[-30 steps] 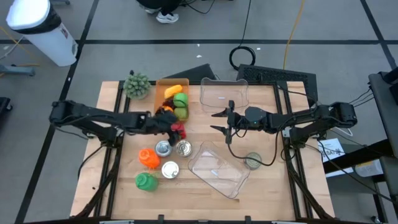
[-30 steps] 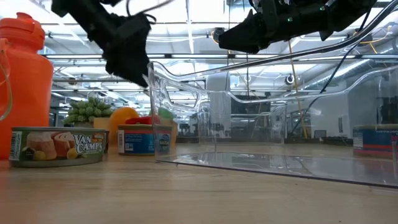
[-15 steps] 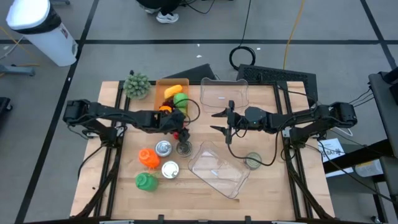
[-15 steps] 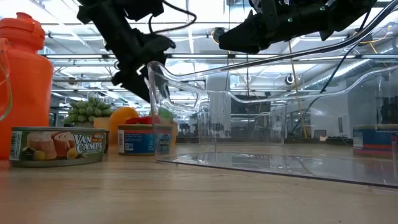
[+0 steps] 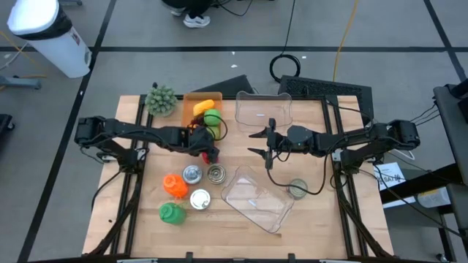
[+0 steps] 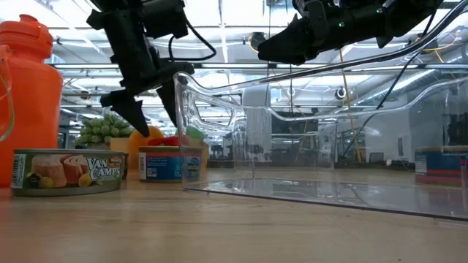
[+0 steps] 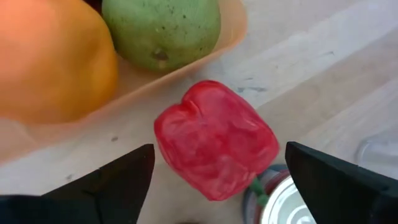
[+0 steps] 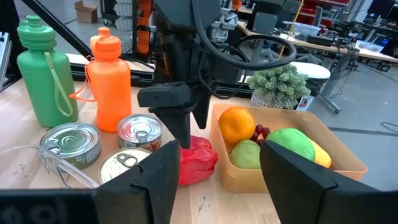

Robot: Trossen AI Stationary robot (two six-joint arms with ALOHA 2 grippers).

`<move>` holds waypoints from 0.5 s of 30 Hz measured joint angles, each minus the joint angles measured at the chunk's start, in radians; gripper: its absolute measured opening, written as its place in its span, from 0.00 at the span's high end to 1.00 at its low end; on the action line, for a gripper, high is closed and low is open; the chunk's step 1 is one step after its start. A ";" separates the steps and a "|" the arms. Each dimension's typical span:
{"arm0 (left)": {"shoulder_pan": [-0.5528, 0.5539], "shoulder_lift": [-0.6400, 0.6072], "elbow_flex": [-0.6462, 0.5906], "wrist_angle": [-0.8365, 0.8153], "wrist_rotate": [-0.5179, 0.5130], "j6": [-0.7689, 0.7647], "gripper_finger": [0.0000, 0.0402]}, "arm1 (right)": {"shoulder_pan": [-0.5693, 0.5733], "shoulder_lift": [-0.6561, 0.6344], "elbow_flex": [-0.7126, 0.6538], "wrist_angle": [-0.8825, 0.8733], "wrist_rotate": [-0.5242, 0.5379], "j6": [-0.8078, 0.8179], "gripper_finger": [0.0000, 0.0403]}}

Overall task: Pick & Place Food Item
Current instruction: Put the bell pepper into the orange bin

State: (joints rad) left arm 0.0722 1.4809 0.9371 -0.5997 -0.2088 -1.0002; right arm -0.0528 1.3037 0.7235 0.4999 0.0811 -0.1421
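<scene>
While the left gripper (image 5: 208,148) hangs over it with fingers spread wide and nothing between them, the red pepper (image 7: 214,138) lies on the wooden table (image 5: 307,219), free of any grip. It is glossy red, blocky and lobed, with a short green stem (image 7: 255,186) showing at one end. It sits just beside the orange tray (image 5: 189,102), at about 6 o'clock from the tray's near corner in the high view, and at about 12 o'clock from the open tin (image 5: 216,174), which it nearly touches. Inside the tray lie an orange (image 8: 236,124), a green fruit (image 8: 246,154) and a yellow one; a small green plant (image 5: 161,98) stands at the tray's 9 o'clock. Two more tins, an orange bottle (image 5: 174,184) and a green bottle (image 5: 172,212) stand toward 7 o'clock from the pepper, and two clear plastic containers (image 5: 257,199) lie toward 2 and 4 o'clock. The right gripper (image 5: 263,143) hovers at mid-table, fingers parted and empty. Beyond the table is a grey floor with cables and a white bin (image 5: 47,36). The pepper's long axis lies flat, stem end toward the tin.
</scene>
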 joint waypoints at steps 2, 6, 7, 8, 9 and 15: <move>-0.006 0.000 0.000 0.011 -0.007 -0.019 0.05 | 0.000 0.000 0.000 0.000 0.000 0.000 0.48; -0.024 0.000 0.000 0.029 -0.024 -0.045 0.03 | 0.000 0.000 0.000 0.000 0.000 0.000 0.48; -0.029 0.004 0.000 0.027 -0.029 -0.055 0.03 | 0.000 0.000 0.000 0.000 0.000 0.000 0.48; -0.035 0.013 0.000 0.027 -0.033 -0.065 0.03 | 0.000 0.000 0.000 0.000 0.000 0.000 0.48; -0.039 0.022 0.000 0.026 -0.035 -0.077 0.03 | 0.000 0.000 0.000 0.000 0.000 0.000 0.48; -0.056 0.110 0.000 0.033 -0.036 -0.131 0.03 | 0.000 0.000 0.000 0.003 0.001 0.000 0.48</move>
State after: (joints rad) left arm 0.0163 1.5913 0.9367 -0.5665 -0.2451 -1.1309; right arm -0.0528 1.3037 0.7235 0.5031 0.0818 -0.1421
